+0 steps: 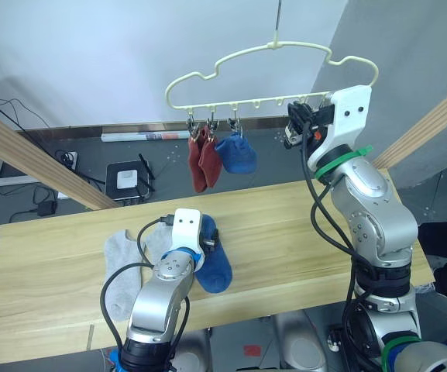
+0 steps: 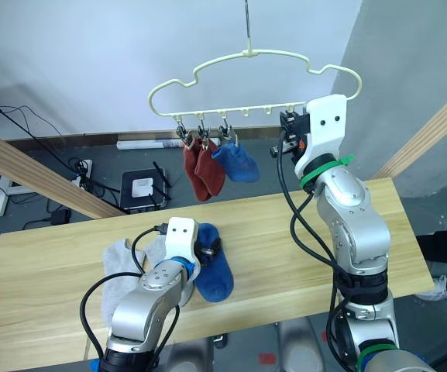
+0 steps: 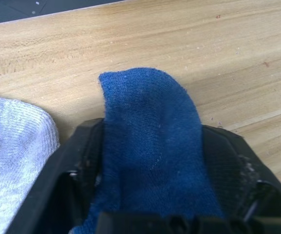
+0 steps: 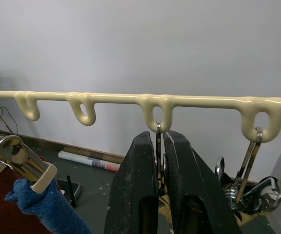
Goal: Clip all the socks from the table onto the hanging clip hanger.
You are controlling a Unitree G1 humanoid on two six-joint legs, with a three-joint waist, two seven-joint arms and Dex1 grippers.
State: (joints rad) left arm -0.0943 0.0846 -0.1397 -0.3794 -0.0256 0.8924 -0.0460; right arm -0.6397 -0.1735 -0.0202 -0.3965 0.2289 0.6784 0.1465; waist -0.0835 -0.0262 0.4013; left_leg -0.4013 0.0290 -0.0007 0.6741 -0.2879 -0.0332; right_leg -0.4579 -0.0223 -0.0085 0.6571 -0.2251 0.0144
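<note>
The left gripper (image 3: 152, 195) sits low on the tabletop (image 1: 300, 232), its fingers on either side of a blue sock (image 3: 150, 146); grey socks (image 1: 122, 260) lie just beside it. The right gripper (image 4: 160, 161) is raised at the hanger (image 1: 269, 74), pinched narrowly on a metal clip (image 4: 158, 141). Two red socks (image 1: 204, 163) and another blue sock (image 1: 237, 155) hang off to its side.

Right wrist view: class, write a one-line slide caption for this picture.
Right pincer shut on a clip hanging from the hanger, beside a pegged blue sock.
</note>
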